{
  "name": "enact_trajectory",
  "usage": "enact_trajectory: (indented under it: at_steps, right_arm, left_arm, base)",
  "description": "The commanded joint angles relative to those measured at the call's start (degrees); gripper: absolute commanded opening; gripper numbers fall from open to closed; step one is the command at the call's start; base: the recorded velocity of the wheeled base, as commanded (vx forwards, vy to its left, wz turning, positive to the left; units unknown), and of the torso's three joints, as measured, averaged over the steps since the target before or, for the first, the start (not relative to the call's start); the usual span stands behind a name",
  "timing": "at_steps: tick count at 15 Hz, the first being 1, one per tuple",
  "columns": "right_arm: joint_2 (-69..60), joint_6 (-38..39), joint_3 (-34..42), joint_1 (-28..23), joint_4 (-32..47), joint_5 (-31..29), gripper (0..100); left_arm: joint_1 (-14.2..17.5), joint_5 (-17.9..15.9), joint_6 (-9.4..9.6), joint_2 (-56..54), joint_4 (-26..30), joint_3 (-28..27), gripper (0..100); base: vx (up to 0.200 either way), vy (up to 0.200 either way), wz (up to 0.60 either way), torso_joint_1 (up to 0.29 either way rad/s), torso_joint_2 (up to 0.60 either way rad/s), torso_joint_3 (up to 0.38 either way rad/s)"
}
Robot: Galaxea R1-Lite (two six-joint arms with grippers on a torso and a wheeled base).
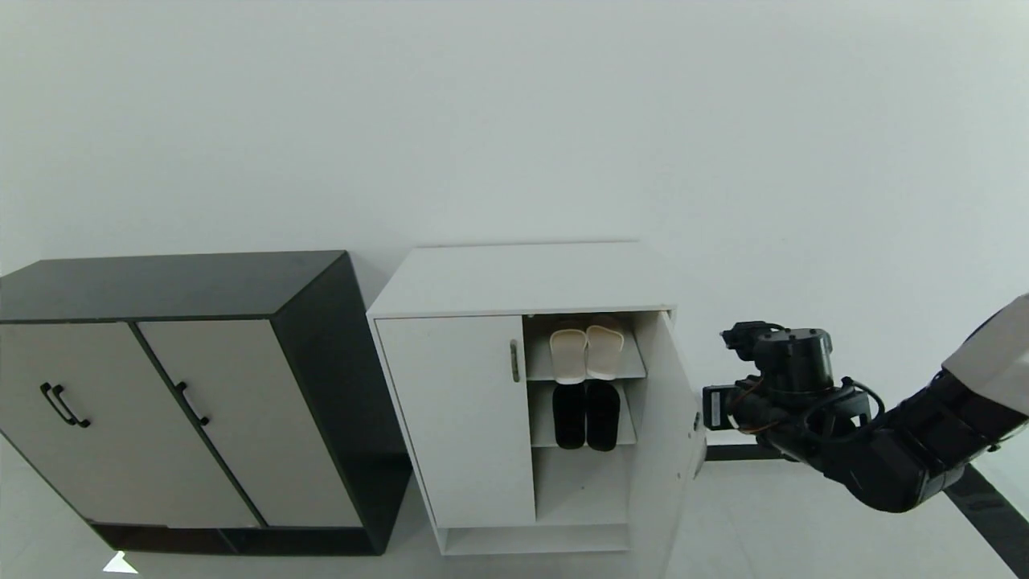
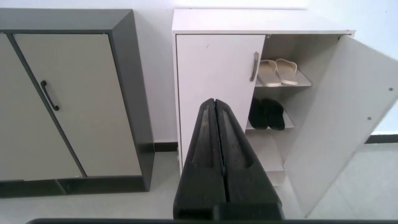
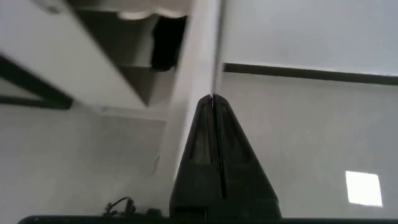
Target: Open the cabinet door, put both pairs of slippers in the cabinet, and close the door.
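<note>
The white cabinet (image 1: 514,281) stands with its right door (image 1: 663,434) swung open and its left door (image 1: 454,418) closed. Inside, a white pair of slippers (image 1: 587,352) lies on the top shelf, with a black pair of slippers (image 1: 587,414) on the shelf below. My right gripper (image 3: 214,98) is shut and empty, its tip close to the open door's edge (image 3: 200,56), on the door's outer side. My left gripper (image 2: 215,101) is shut with nothing in it, held back from the cabinet and pointing at the closed left door (image 2: 214,68).
A dark cabinet (image 1: 169,386) with three grey doors stands just left of the white one. A plain wall runs behind both. Pale floor (image 1: 804,523) spreads in front and to the right, with a dark baseboard strip (image 1: 981,498).
</note>
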Motion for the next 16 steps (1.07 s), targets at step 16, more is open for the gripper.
enact_trajectory:
  at_steps: [16]
  right_arm:
    - [17.91, -0.67, -23.52, 10.71, 4.21, -0.55, 0]
  left_arm:
    - [-0.01, -0.09, 0.25, -0.01, 0.01, 0.01, 0]
  base:
    - [0.000, 0.000, 0.00, 0.000, 0.00, 0.000]
